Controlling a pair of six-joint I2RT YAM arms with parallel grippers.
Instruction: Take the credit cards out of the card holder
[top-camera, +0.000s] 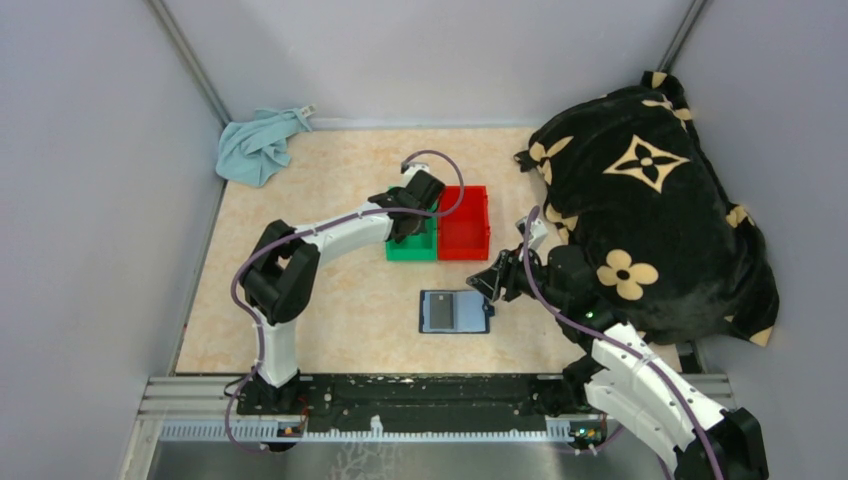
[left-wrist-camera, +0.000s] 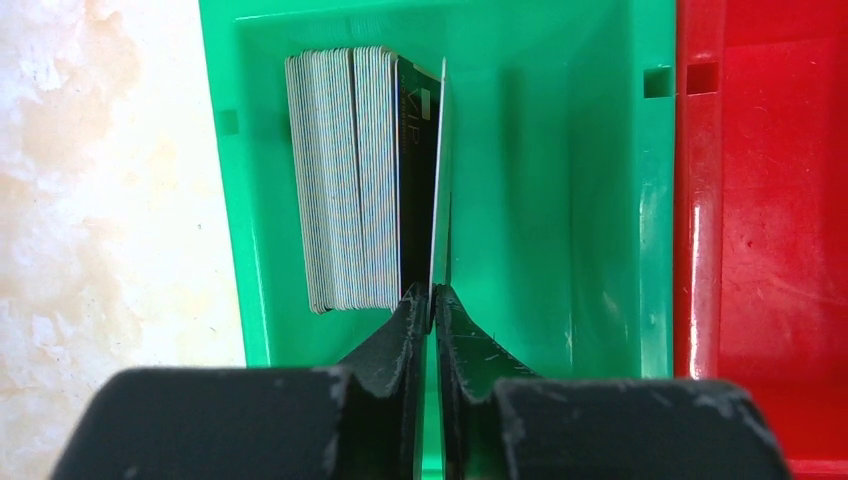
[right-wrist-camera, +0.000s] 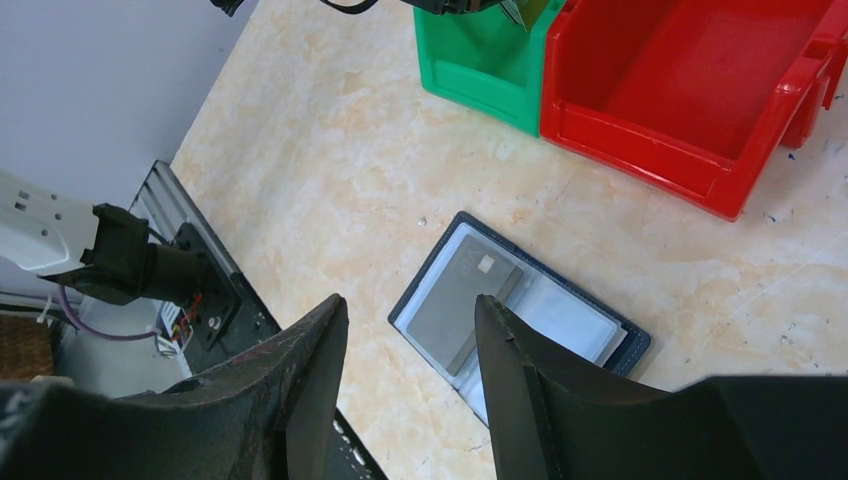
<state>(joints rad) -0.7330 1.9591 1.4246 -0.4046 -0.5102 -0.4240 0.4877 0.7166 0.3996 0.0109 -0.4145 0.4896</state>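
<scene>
Pinching an upright credit card in green bin, left jaws; right jaws spread.

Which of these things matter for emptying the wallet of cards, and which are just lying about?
Part of the job: card holder, grey card lying on it, single card pinched in the left hand, card stack in the green bin.
Just lying about: red bin, blue cloth, flowered blanket.

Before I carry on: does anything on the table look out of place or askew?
Nothing looks spilled or damaged. One grey card lies on the open card holder; the left gripper pinches another card upright in the green bin, beside a stack.
</scene>
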